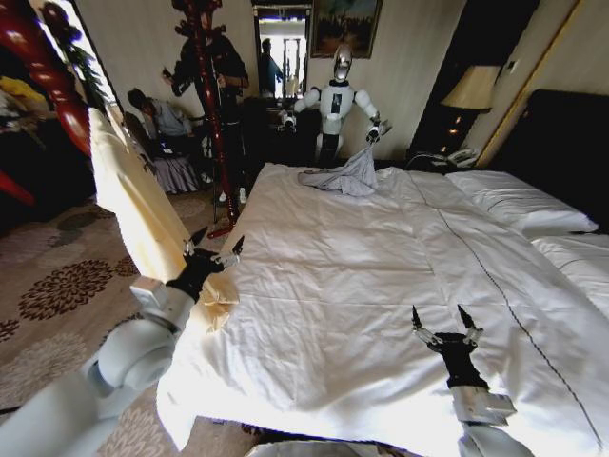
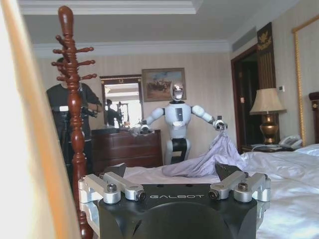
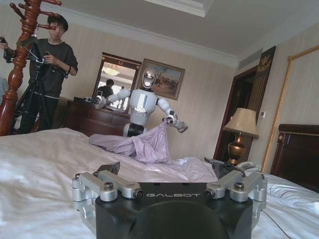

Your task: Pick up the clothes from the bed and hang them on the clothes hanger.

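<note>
The clothes, a pale cream-yellow T-shirt (image 1: 143, 205), hang in a long drape at the left, off the bed's edge, from up near a reddish-brown stand (image 1: 33, 62). The shirt's lower end bunches just under my left gripper (image 1: 216, 246). That gripper is open, its fingers spread beside the fabric with nothing between them. In the left wrist view the shirt (image 2: 30, 149) shows as a pale band beside the open left gripper (image 2: 172, 169). My right gripper (image 1: 445, 326) hovers open over the white bed (image 1: 362, 276) near its front right, and is also seen as the open right gripper (image 3: 164, 172). The clothes hanger is hidden.
A second robot (image 1: 335, 100) stands at the bed's far end holding a grey garment (image 1: 347, 176). A tall wooden coat stand (image 1: 211, 114) rises by the bed's far left corner, with people behind it. Pillows (image 1: 519, 200) lie at the right. A lamp (image 1: 473, 90) stands beyond.
</note>
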Controlling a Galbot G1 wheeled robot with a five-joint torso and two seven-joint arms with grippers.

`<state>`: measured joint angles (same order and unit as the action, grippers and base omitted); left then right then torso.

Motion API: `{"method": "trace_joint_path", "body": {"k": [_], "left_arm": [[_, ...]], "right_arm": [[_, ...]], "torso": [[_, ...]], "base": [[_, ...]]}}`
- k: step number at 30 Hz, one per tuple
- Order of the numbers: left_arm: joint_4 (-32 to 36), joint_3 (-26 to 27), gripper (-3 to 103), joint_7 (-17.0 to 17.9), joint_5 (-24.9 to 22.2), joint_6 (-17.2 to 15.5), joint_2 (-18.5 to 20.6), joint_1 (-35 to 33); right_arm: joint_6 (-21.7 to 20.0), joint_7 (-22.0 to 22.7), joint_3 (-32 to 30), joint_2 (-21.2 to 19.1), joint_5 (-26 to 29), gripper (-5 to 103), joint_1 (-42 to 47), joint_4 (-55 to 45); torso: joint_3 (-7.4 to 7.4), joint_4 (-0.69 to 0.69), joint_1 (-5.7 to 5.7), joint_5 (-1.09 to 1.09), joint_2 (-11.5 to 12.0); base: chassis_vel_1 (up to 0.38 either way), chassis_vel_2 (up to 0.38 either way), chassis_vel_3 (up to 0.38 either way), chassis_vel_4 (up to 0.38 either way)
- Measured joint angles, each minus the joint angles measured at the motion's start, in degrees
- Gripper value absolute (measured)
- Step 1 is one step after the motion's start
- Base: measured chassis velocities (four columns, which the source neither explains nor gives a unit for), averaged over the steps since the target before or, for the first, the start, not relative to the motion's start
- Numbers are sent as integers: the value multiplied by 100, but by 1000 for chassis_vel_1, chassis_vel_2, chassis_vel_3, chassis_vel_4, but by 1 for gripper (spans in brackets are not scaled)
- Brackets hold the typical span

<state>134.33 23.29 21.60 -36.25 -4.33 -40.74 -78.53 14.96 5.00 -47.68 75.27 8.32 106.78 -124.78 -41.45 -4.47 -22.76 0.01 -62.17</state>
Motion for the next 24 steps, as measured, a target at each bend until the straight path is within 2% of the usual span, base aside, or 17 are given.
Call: {"method": "trace_joint_path", "body": {"k": [2,3,5,7,12,16,19,24], "left_arm": [[-46,23,100,-76,363,238,-261,-392],[-46,23,100,-76,363,238,-261,-392],[-108,40,100,-213,905,655,-651,-958],[-156,48,100,-284,1181,921,-837,-1331],[-178,85,100,-385,1493,1148,-1191,-1709],[-194,81,100,-538,1996,1418,-1688,-2094],[-241,82,100,-685,2232,1566,-1886,-2434],[-354,144,100,-869,2399,1812,-1966,-2774]], "right_arm": [[0,0,0,0,0,100,0,0],[0,0,0,0,0,100,0,0],[0,0,0,0,0,100,0,0],[0,0,0,0,0,100,0,0],[0,0,0,0,0,100,0,0],[0,0,0,0,0,100,0,0],[0,0,0,0,0,100,0,0],[0,0,0,0,0,100,0,0]], "torso": [[0,1,0,-1,0],[0,1,0,-1,0],[1,2,0,-1,0],[1,1,0,0,-1],[1,1,0,0,0],[1,0,0,0,0],[1,0,0,0,0],[1,1,0,0,0]], "base": [[0,0,0,0],[0,0,0,0],[0,0,0,0],[0,0,0,0],[0,0,0,0],[0,0,0,0],[0,0,0,0],[0,0,0,0]]}}
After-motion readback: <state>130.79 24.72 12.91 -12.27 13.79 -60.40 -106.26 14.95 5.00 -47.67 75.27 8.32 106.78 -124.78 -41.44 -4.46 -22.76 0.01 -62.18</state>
